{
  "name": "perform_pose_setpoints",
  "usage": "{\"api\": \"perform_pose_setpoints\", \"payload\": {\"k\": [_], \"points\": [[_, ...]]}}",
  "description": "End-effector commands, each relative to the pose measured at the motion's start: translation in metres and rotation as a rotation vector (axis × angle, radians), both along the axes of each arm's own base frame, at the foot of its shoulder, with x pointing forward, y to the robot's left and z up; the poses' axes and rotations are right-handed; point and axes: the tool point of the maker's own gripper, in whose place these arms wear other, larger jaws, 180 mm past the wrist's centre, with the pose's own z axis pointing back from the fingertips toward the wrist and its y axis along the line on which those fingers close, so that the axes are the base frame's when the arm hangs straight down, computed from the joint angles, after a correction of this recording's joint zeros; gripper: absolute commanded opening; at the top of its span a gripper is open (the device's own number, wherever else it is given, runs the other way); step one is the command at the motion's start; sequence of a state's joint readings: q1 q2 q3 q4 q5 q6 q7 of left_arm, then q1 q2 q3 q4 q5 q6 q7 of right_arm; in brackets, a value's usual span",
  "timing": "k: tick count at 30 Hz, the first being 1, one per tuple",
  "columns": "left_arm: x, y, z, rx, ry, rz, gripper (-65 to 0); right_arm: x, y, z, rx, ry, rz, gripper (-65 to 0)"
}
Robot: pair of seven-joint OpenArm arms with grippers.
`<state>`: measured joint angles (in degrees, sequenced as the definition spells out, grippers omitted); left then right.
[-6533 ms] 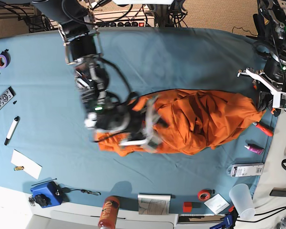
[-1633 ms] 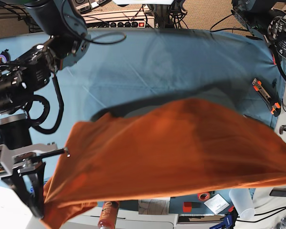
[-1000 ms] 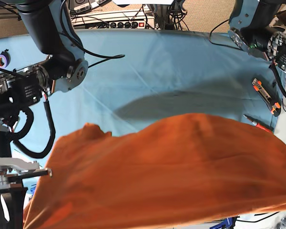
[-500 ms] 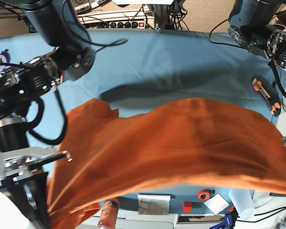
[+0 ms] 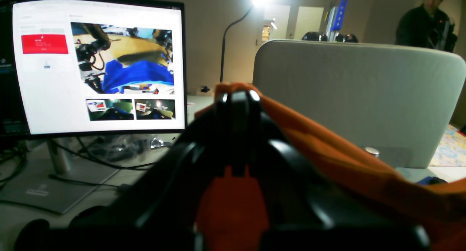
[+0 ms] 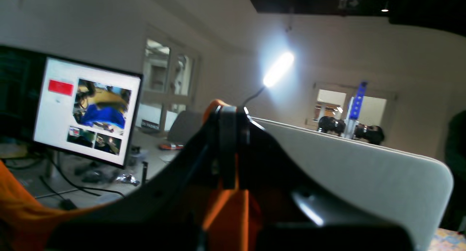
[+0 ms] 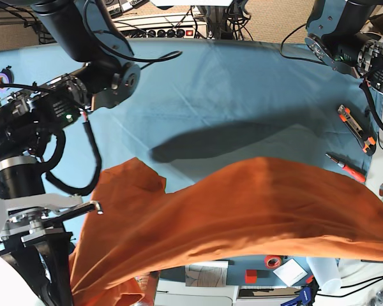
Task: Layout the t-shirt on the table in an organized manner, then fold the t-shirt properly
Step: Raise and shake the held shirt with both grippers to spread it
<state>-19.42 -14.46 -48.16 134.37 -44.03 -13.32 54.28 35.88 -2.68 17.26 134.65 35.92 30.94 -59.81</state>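
Note:
The orange t-shirt hangs in the air above the near half of the table, stretched wide between both arms, and casts a dark shadow on the teal cloth. My right gripper is shut on a fold of the t-shirt; in the base view it stands at the bottom left, at the shirt's corner. My left gripper is shut on another edge of the t-shirt, which trails off to the right. In the base view the left gripper is beyond the right edge.
Red-handled pliers and an orange-black cutter lie near the table's right edge. A purple tape roll sits far left. Red tape and a plastic cup are by the near edge. A monitor and a grey partition stand beyond.
The stretched t-shirt has sunk toward the near edge in the base view, uncovering more teal cloth and the red pliers. Both grippers keep their hold.

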Motion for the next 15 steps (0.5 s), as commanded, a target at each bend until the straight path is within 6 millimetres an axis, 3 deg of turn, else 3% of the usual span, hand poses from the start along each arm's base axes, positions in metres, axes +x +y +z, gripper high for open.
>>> {"api": "perform_pose_setpoints", "payload": {"k": [1, 8, 15], "points": [[-0.007, 0.003, 0.015, 0.011, -0.058, 0.016, -65.0, -0.007, 0.002, 0.014, 0.018, -0.058, 0.015, -65.0], [-0.043, 0.043, 0.023, -0.069, -0.150, 0.088, -65.0, -0.010, 0.013, 0.014, 0.049, -0.057, 0.075, -65.0], [-0.039, 0.014, 0.012, 0.009, -0.097, -0.050, -65.0, -0.003, 0.011, 0.006, 0.030, -0.006, 0.047, -65.0]]}}
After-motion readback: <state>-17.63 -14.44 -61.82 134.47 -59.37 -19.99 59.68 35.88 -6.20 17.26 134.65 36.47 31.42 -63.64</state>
